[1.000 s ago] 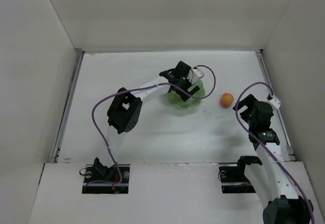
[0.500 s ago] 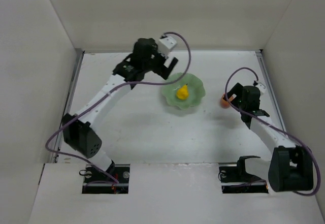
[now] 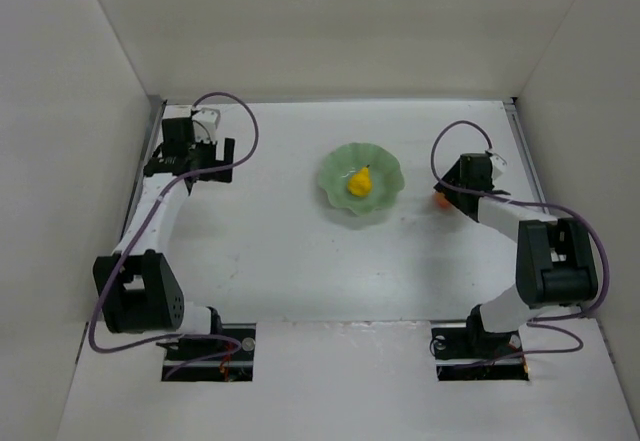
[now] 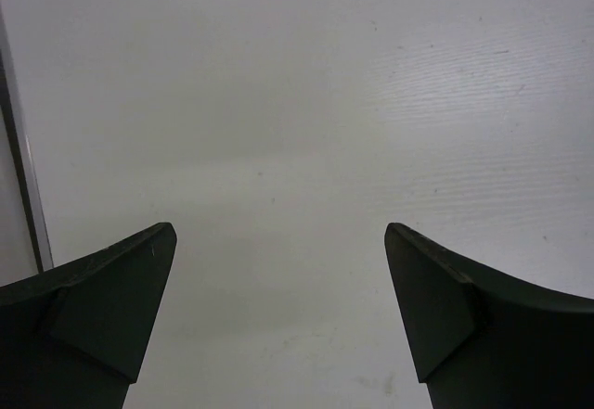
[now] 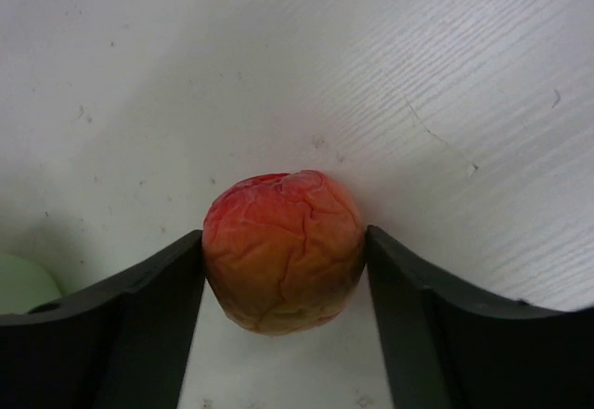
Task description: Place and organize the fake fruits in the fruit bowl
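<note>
My right claw (image 5: 284, 259) grips the peach (image 5: 283, 242) on the table (image 3: 280, 251), the fruit bowl (image 3: 332, 189) with the pear (image 3: 359, 181) sits just to my left, and the left claw (image 4: 278, 251) is wide open and well apart.

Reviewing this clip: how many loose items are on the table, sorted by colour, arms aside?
Yellow: 1, the pear, lying in the bowl
Orange-red: 1, the peach, on the table to the right of the bowl
Pale green: 1, the bowl
Total: 3
</note>
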`<act>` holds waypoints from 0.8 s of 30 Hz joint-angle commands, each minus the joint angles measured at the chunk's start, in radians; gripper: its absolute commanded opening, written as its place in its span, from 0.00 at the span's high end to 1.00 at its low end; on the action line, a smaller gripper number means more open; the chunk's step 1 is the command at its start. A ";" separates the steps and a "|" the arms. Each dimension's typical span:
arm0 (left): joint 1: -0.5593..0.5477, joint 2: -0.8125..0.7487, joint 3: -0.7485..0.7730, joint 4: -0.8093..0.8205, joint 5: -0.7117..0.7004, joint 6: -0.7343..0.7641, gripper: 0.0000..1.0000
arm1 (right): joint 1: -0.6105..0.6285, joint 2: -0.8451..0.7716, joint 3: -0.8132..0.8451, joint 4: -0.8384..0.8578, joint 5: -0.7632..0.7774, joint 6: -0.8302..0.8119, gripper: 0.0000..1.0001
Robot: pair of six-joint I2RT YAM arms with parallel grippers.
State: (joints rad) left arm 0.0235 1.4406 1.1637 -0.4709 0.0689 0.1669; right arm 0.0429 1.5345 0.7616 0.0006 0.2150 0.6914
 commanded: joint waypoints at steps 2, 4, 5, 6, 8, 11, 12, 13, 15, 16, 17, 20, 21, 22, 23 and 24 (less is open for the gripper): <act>0.043 -0.157 -0.062 0.052 0.045 -0.040 0.00 | 0.007 0.007 0.056 0.024 0.014 -0.015 0.45; 0.065 -0.169 -0.079 0.052 0.051 -0.041 0.00 | 0.010 -0.013 0.059 0.013 0.023 -0.042 0.61; 0.077 -0.170 -0.081 0.048 0.052 -0.041 0.00 | 0.016 -0.029 0.061 0.003 0.026 -0.052 0.68; 0.089 -0.171 -0.079 0.045 0.052 -0.043 0.00 | 0.024 -0.052 0.065 -0.008 0.037 -0.061 0.73; 0.112 -0.167 -0.072 0.041 0.052 -0.050 0.00 | 0.044 -0.115 0.085 -0.040 0.076 -0.079 0.75; 0.129 -0.163 -0.067 0.046 0.058 -0.072 0.00 | 0.129 -0.209 0.142 -0.065 0.171 -0.127 0.76; 0.131 -0.161 -0.067 0.048 0.065 -0.079 0.00 | 0.175 -0.226 0.166 -0.057 0.194 -0.154 0.76; 0.132 -0.158 -0.067 0.049 0.072 -0.087 0.00 | 0.226 -0.231 0.194 -0.044 0.207 -0.183 0.75; 0.131 -0.155 -0.068 0.045 0.086 -0.092 0.00 | 0.303 -0.203 0.247 -0.016 0.198 -0.237 0.74; 0.131 -0.154 -0.070 0.044 0.088 -0.093 0.00 | 0.338 -0.171 0.283 -0.013 0.179 -0.257 0.74; 0.131 -0.155 -0.073 0.044 0.088 -0.093 0.00 | 0.364 -0.131 0.318 -0.013 0.158 -0.268 0.74; 0.132 -0.167 -0.084 0.046 0.088 -0.095 0.00 | 0.412 0.023 0.431 -0.045 0.103 -0.271 0.73; 0.134 -0.172 -0.088 0.046 0.088 -0.095 0.00 | 0.421 0.073 0.468 -0.065 0.089 -0.270 0.73; 0.134 -0.177 -0.093 0.046 0.088 -0.095 0.00 | 0.433 0.119 0.505 -0.086 0.080 -0.268 0.72; 0.134 -0.181 -0.096 0.048 0.088 -0.095 0.00 | 0.442 0.150 0.528 -0.100 0.073 -0.268 0.71; 0.134 -0.186 -0.099 0.049 0.088 -0.093 0.00 | 0.456 0.183 0.557 -0.115 0.070 -0.273 0.70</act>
State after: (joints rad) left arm 0.1524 1.2865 1.0782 -0.4515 0.1371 0.0891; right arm 0.4778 1.6302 1.2621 -0.0406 0.3145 0.4488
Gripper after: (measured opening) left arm 0.997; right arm 0.667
